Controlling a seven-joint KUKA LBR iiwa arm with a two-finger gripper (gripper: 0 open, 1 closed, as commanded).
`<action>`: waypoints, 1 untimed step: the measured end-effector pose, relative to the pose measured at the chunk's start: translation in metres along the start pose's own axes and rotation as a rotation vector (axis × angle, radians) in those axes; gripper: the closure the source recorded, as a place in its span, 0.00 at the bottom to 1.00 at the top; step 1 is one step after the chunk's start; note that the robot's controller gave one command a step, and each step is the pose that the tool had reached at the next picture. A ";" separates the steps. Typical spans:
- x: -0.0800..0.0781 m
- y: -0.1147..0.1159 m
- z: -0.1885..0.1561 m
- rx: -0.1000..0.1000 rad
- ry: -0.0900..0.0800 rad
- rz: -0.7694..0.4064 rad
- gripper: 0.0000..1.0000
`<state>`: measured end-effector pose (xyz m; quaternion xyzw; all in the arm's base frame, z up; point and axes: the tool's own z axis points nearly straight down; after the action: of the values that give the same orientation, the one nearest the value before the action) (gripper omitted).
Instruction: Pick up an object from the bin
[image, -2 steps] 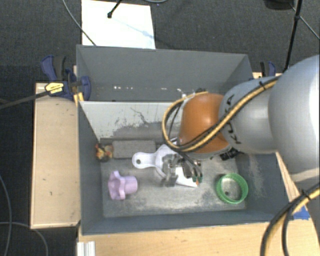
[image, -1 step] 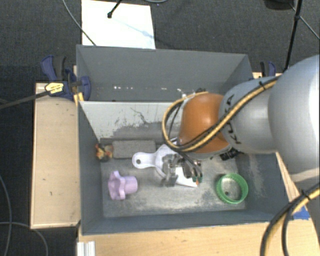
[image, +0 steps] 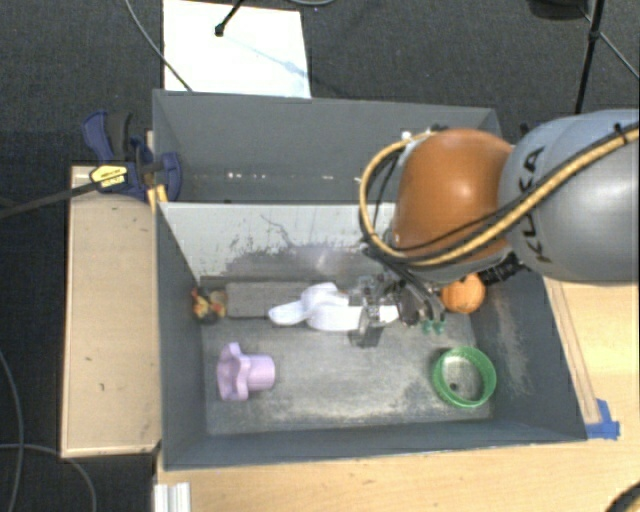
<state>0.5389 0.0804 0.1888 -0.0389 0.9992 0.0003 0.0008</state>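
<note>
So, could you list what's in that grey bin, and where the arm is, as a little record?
bin: grey metal
white object: middle of the floor
arm: in from the right, tip low at the white object's right end
purple piece: lower left
green ring: lower right
orange ball: right, partly behind the arm
small brown thing: far left
grip: cannot tell
</note>
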 end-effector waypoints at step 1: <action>0.000 0.000 0.000 0.000 0.000 0.001 1.00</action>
<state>0.5388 0.0804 0.1887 -0.0382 0.9993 0.0004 0.0007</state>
